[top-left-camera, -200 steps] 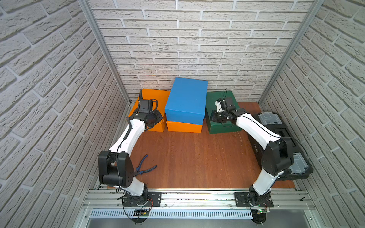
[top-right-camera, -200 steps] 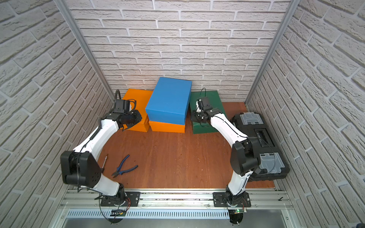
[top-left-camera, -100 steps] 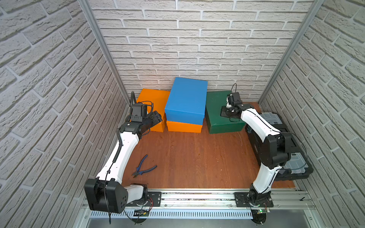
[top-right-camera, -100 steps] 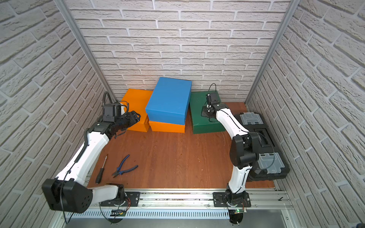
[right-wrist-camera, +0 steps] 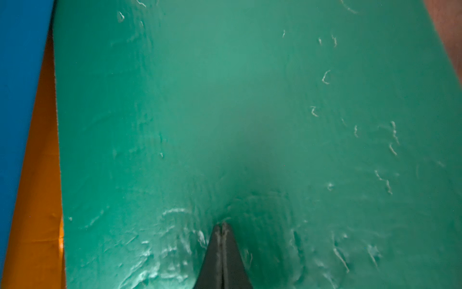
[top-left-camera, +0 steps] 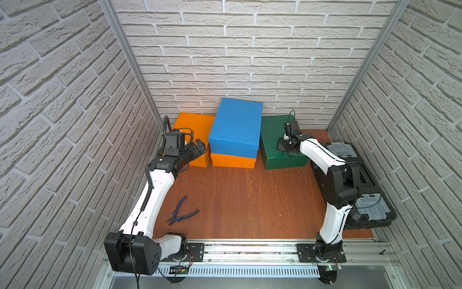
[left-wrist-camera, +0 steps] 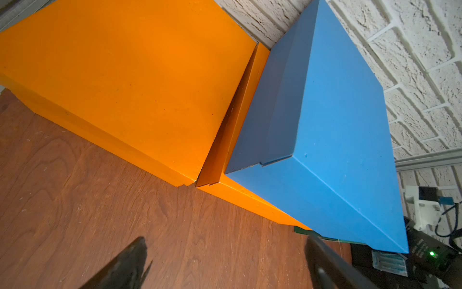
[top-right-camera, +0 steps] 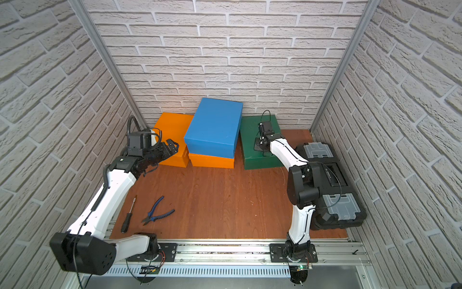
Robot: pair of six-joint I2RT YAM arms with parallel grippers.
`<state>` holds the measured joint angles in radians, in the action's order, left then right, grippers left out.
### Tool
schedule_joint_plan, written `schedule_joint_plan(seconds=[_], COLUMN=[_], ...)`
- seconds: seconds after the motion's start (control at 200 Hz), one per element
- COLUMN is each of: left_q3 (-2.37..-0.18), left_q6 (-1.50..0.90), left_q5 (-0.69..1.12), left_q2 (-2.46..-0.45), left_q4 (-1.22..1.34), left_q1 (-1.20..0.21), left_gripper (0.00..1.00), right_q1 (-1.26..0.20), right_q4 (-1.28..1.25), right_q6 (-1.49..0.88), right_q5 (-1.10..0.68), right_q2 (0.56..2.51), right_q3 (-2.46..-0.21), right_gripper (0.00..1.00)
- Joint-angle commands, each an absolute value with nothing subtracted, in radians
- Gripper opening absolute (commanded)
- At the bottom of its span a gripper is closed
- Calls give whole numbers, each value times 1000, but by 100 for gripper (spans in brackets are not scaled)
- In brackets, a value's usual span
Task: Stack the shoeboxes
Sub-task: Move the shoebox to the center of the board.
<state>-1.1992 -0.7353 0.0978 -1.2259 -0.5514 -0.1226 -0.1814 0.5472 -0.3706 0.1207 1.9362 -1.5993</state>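
Gaping wide and empty, the left gripper (top-left-camera: pixel 200 148) hangs just in front of the near right corner of the left orange shoebox (top-left-camera: pixel 196 123). In the left wrist view its two dark fingers (left-wrist-camera: pixel 130 260) frame bare wood and point at the narrow seam between that box and its neighbour, clear of both.

The right gripper (right-wrist-camera: pixel 222 226) is clenched on nothing, its tips pressed together into one point. It aims down at the lid of the green shoebox (top-left-camera: pixel 271 136), near the middle of the lid's width in both top views. The tip seems to rest on the lid, though the close wrist view is too blurred there to be sure of contact. The lid around it is scuffed with pale scratches.

All four shoeboxes stand in a row along the back brick wall. The left orange one sits in the far left corner. Just beside it lies the second orange shoebox (top-left-camera: pixel 232 161), and the blue shoebox (top-left-camera: pixel 235 127) is stacked on top of it, turned slightly askew so that a strip of the orange lid shows along its left edge. The green one stands alone on the wooden tabletop (top-left-camera: pixel 250 200), just beside the stack on its right.

A black toolbox (top-left-camera: pixel 340 150) with grey lids lies along the right wall, partly under the right arm. Blue-handled pliers (top-left-camera: pixel 182 212) lie on the wood near the left arm, with a screwdriver (top-right-camera: pixel 127 217) close by them, seen in a top view
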Motion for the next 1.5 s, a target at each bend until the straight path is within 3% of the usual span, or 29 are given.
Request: schedule_joint_plan(seconds=[0.0,0.635,0.86,1.09,1.275,1.405,1.495], left_q3=[-1193,-1132,-1102,-1049,-1029,-991,-957], left_q6=[-730,-744,-748,-756,-753,-767,-785], left_q5=[93,132,140,115,106,83,69], left_q2=[-1209,-1180,-1159,-1114,-1110,-1109,-1111], left_q4=[-539,-511,-518,-531,-531,-497,-448], left_q1=[-120,-124,-142,-158,-201,-264,-326], left_gripper=[98,98,98,98,98,98,98], right_q1=[-197,-361,-486,-663,-676,-597,-479], right_q4=[579,645,734,791,796,835,823], right_q6=[-388,-512,-525,-620,-618,-575,-548], right_q5=[134,117,80,128,99,87,-1], right_q2=[1906,1413,1298,1305,1262,1190,1147], right_q3=[-1490,-943,-921,-953,-969,-1017,-1014], right_gripper=[4,6,7,7,9,18,38])
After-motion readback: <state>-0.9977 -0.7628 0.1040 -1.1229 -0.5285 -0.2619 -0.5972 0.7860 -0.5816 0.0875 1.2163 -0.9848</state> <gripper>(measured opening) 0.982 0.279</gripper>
